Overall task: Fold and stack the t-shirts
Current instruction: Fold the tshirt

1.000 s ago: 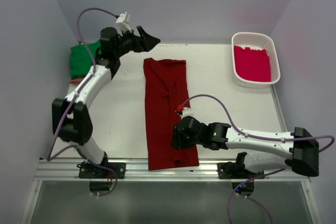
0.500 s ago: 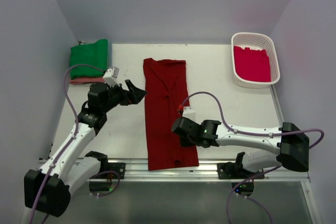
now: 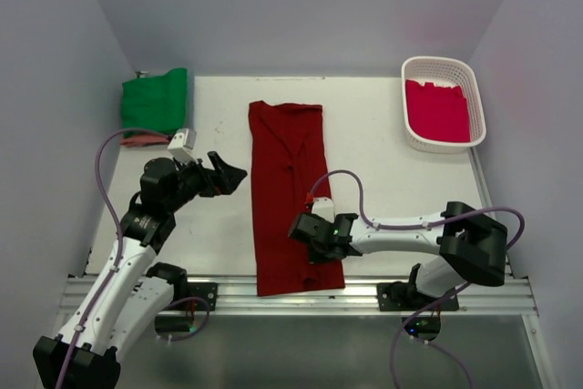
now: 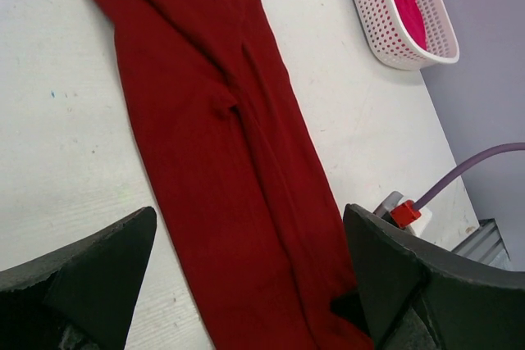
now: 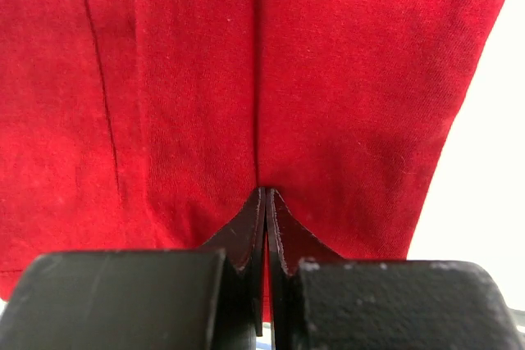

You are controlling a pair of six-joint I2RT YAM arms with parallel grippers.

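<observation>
dark red t-shirt (image 3: 287, 189) in long strip, cross-fold pending | right gripper (image 3: 305, 230) closed, pinching its near end | left gripper (image 3: 230, 170) wide open, empty, beside it | green t-shirt (image 3: 155, 102) folded | crimson t-shirt (image 3: 437, 108) waits in basket (image 3: 412, 70)

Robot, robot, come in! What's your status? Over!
Left tool open, holding nothing. Right tool shut on dark red shirt, laid out long. Nothing in the way.

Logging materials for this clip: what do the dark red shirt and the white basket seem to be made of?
The dark red t-shirt: soft matte knit cloth, possibly cotton; fine fabric grain, seam and creases show. The basket: rigid white plastic, faintly glossy, by its moulded lattice wall.
</observation>
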